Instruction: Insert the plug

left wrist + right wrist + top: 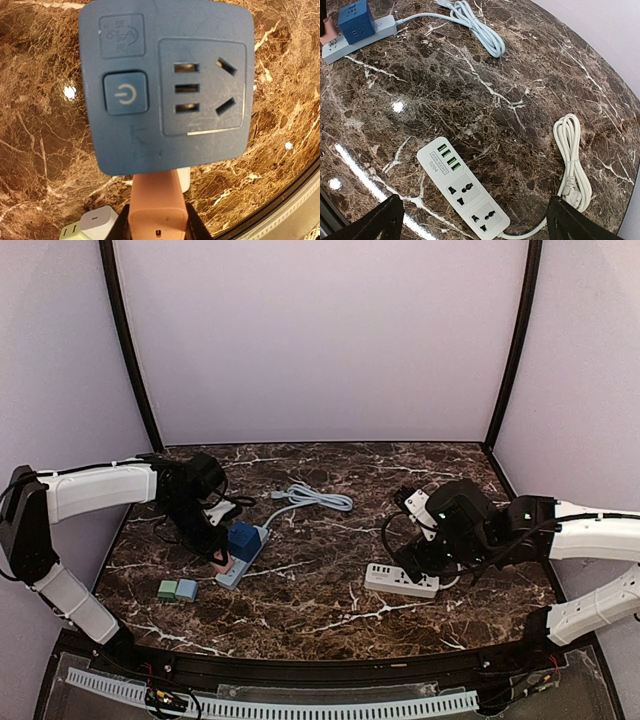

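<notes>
My left gripper (213,548) is shut on a salmon-pink plug (221,563). In the left wrist view the pink plug (157,200) sits between my dark fingers (196,229), just below a blue cube socket (167,85) with a power button and outlet holes. The cube (243,539) stands on a light blue power strip (237,567). My right gripper (430,548) hovers open and empty over a white power strip (402,580). That strip (465,187) lies well below its spread fingers (375,225).
A green and a grey-blue charger (177,590) lie near the left front; they show in the left wrist view (95,222). A light blue cable coil (315,498) lies mid-table. A white cable coil (572,160) lies right of the white strip.
</notes>
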`<state>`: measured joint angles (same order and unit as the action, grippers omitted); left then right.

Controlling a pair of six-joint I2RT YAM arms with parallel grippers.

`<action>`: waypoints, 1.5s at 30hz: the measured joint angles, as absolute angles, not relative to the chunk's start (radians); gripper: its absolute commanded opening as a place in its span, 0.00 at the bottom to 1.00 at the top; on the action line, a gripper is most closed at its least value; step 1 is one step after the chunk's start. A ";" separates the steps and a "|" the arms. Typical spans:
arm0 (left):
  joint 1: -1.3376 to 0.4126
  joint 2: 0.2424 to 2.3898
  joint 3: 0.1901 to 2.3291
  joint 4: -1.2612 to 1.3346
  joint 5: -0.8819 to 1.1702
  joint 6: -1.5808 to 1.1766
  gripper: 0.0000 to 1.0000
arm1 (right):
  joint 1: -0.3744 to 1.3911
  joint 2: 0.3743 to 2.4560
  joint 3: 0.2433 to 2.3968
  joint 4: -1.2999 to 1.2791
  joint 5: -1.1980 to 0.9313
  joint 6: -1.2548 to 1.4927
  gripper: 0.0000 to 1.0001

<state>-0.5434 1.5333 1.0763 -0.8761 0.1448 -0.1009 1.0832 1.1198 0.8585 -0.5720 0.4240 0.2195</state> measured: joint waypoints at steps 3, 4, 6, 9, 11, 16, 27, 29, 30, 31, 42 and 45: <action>-0.544 1.533 1.077 -0.879 0.135 -0.101 0.01 | 1.083 1.120 0.856 -0.571 0.424 0.214 0.99; -0.546 1.533 1.077 -0.881 0.132 -0.101 0.01 | 1.083 1.120 0.855 -0.571 0.424 0.213 0.99; -0.546 1.533 1.080 -0.887 0.125 -0.101 0.01 | 1.083 1.120 0.854 -0.570 0.424 0.209 0.99; -0.547 1.533 1.084 -0.906 0.109 -0.101 0.01 | 1.083 1.119 0.852 -0.570 0.424 0.204 0.99; -0.547 1.533 1.086 -0.922 0.103 -0.101 0.01 | 1.083 1.119 0.852 -0.569 0.424 0.203 0.99; -0.547 1.533 1.089 -0.937 0.104 -0.110 0.01 | 1.083 1.119 0.850 -0.569 0.424 0.200 0.99; -0.568 1.536 1.097 -0.913 0.123 -0.151 0.01 | 1.083 1.119 0.850 -0.569 0.424 0.200 0.99; -0.573 1.541 1.098 -0.908 0.123 -0.154 0.01 | 1.083 1.117 0.850 -0.569 0.424 0.200 0.98; -0.574 1.544 1.098 -0.906 0.123 -0.155 0.01 | 1.083 1.117 0.850 -0.569 0.424 0.200 0.99; -0.575 1.547 1.098 -0.905 0.123 -0.157 0.01 | 1.083 1.116 0.850 -0.569 0.424 0.200 0.99; -0.576 1.570 1.110 -0.912 0.097 -0.161 0.01 | 1.083 1.105 0.846 -0.570 0.424 0.201 0.99; -0.576 1.570 1.110 -0.913 0.089 -0.161 0.01 | 1.083 1.105 0.846 -0.569 0.424 0.201 0.99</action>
